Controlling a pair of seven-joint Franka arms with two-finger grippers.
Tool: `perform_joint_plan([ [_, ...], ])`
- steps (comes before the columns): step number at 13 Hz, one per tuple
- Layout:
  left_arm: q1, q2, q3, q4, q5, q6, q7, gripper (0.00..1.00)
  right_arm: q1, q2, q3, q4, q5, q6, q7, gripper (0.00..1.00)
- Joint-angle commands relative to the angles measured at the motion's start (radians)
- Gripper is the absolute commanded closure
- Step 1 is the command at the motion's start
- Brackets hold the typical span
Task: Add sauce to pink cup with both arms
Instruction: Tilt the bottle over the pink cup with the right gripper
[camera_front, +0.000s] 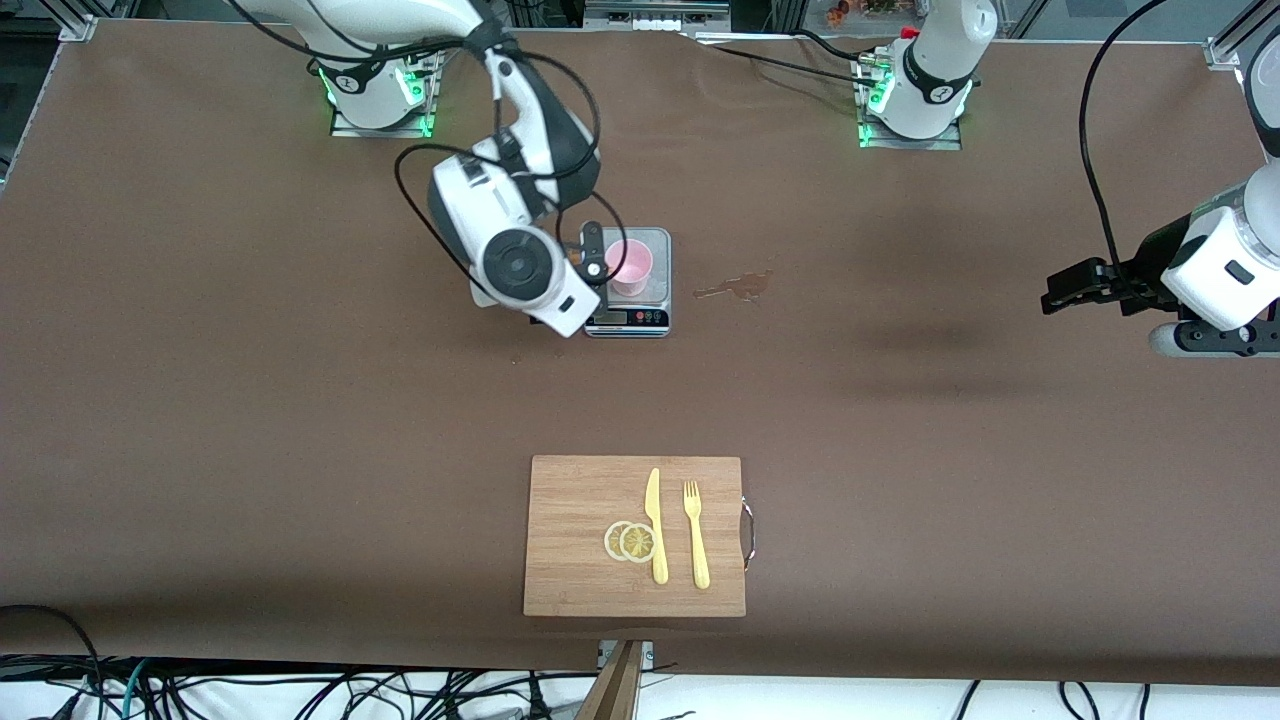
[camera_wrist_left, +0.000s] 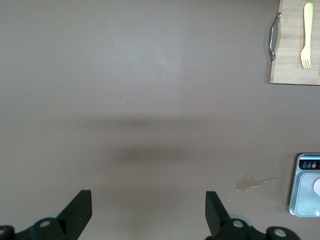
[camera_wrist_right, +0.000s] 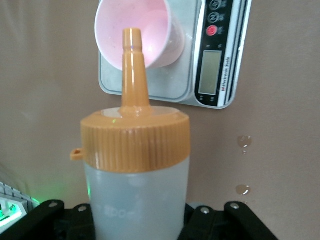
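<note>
The pink cup (camera_front: 628, 266) stands on a steel kitchen scale (camera_front: 640, 318) in the middle of the table, nearer the robots' bases. My right gripper (camera_front: 590, 252) hovers beside the cup, shut on the sauce bottle (camera_wrist_right: 135, 170), a whitish squeeze bottle with an orange cap. Its nozzle (camera_wrist_right: 133, 60) tilts toward the pink cup (camera_wrist_right: 150, 25), tip over the rim. In the front view the wrist hides most of the bottle. My left gripper (camera_front: 1062, 290) waits over bare table at the left arm's end, open, with nothing between its fingers (camera_wrist_left: 80, 210).
A wooden cutting board (camera_front: 580, 500) lies near the front edge with a yellow knife (camera_front: 655, 525), a yellow fork (camera_front: 696, 535) and two lemon slices (camera_front: 630, 541). A small wet spill (camera_front: 735, 288) marks the table beside the scale, toward the left arm.
</note>
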Motion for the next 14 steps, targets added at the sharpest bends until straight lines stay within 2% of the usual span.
perform_joint_plan([
  [1,0.006,0.014,-0.006,0.037,0.020,-0.022,0.025,0.00,0.051,-0.058,-0.006,-0.067,-0.090,0.019,0.088,0.89],
  [3,0.006,0.015,-0.006,0.037,0.020,-0.022,0.025,0.00,0.093,-0.051,-0.006,-0.068,-0.168,0.021,0.172,0.89],
  [5,0.006,0.015,-0.006,0.037,0.020,-0.022,0.025,0.00,0.110,-0.048,-0.006,-0.070,-0.185,0.019,0.208,0.89],
  [7,0.006,0.015,-0.006,0.037,0.022,-0.022,0.025,0.00,0.148,-0.047,-0.004,-0.074,-0.257,0.018,0.275,0.89],
  [14,0.006,0.014,-0.005,0.037,0.020,-0.022,0.025,0.00,0.229,-0.015,-0.004,-0.088,-0.382,0.021,0.432,0.89],
])
